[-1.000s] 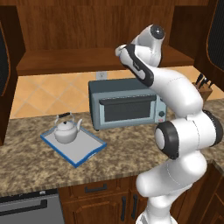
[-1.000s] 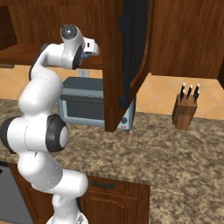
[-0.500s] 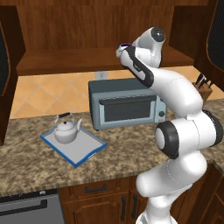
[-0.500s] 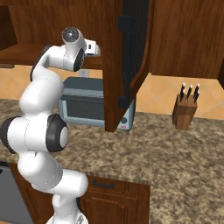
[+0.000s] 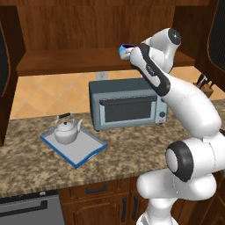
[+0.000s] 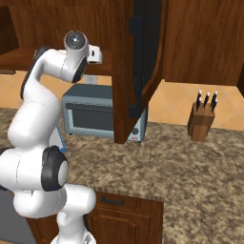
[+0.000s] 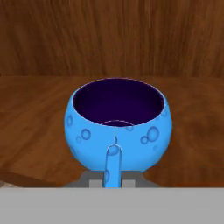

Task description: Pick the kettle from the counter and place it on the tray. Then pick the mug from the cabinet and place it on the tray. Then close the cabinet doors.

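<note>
Pincer [image 7: 113,180] clamped on handle of blue mug [image 7: 118,127], mug upright, lifted off cabinet [image 5: 88,59] shelf. Kettle [image 5: 67,131] sits on tray [image 5: 90,154] on worktop [image 5: 26,167].

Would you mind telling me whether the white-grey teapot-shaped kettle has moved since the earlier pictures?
No. The white-grey kettle sits in the same spot on the blue-rimmed grey tray, left of the grey toaster oven, as before.

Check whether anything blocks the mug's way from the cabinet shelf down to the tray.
The toaster oven stands directly below the mug, so the gripper must carry it left, past the oven, to the tray, where the kettle already fills the far part.
</note>
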